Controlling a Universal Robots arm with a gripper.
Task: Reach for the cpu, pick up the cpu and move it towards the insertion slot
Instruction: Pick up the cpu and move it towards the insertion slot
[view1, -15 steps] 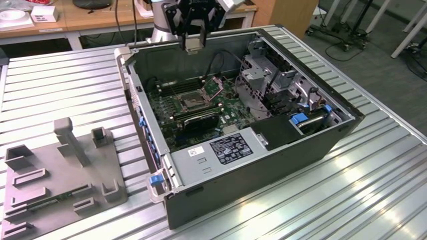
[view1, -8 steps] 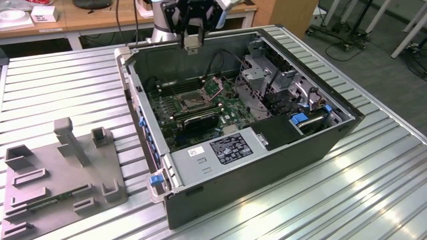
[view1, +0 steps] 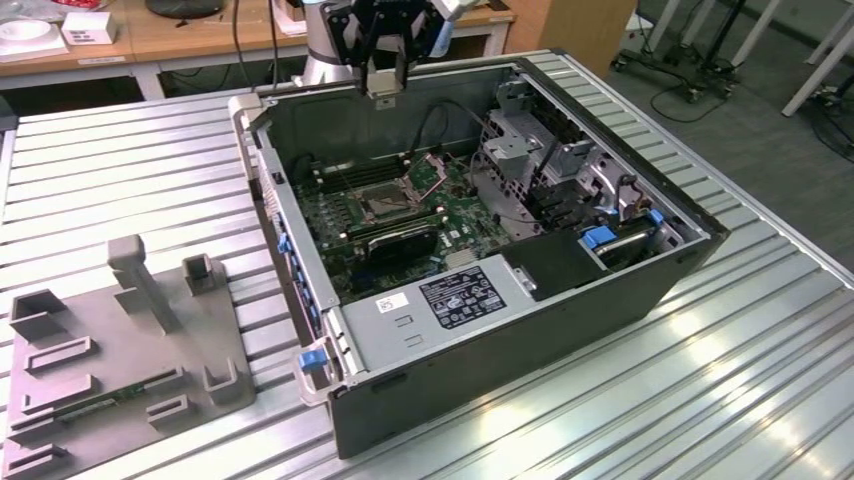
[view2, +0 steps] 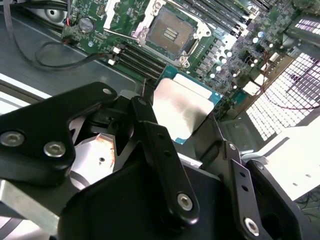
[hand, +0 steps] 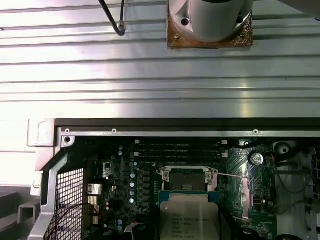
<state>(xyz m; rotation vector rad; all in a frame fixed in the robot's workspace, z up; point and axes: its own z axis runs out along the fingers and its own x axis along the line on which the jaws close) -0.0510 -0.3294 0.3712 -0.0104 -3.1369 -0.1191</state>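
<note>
Pincer (view2: 192, 117) grips cpu (view2: 182, 107) above ribbed metal table (view1: 120, 160) (wooden desks (view1: 200, 35) behind).

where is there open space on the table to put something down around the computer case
Bare ribbed table lies between the open computer case and the grey tray, toward the exterior view's left, and again at the lower right. Inside the case it is crowded: the gripper holds the cpu above the insertion slot.

open computer case (view1: 534, 300), grey tray (view1: 120, 370)
</note>
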